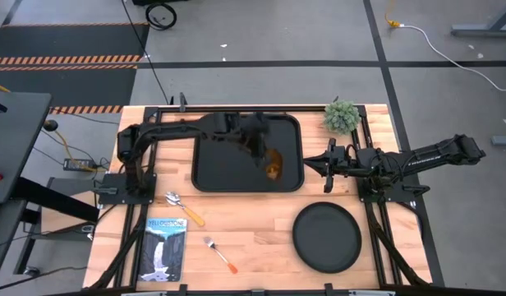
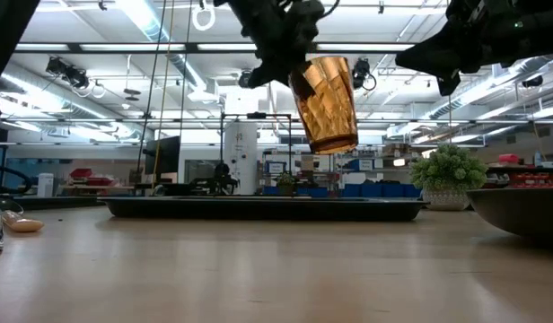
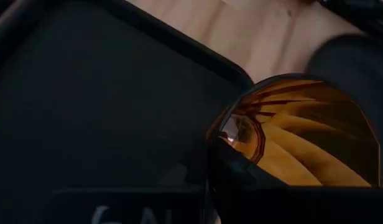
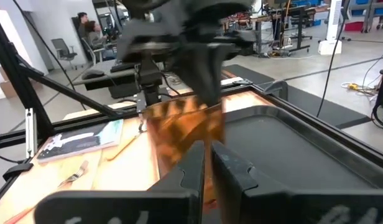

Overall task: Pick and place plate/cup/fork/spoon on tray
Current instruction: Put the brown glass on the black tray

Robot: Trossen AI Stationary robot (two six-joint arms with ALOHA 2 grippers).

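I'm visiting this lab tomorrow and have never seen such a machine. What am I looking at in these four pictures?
Two dark robot arms work at a wooden table. One picture looks straight down, one looks level across the tabletop, and two come from cameras on the arms' wrists. The left pincer holds an amber cup in the air above the black tray. The right pincer waits beside the tray, fingers nearly together. Still on the table: a round black plate, a spoon, a fork, a booklet and a small plant.
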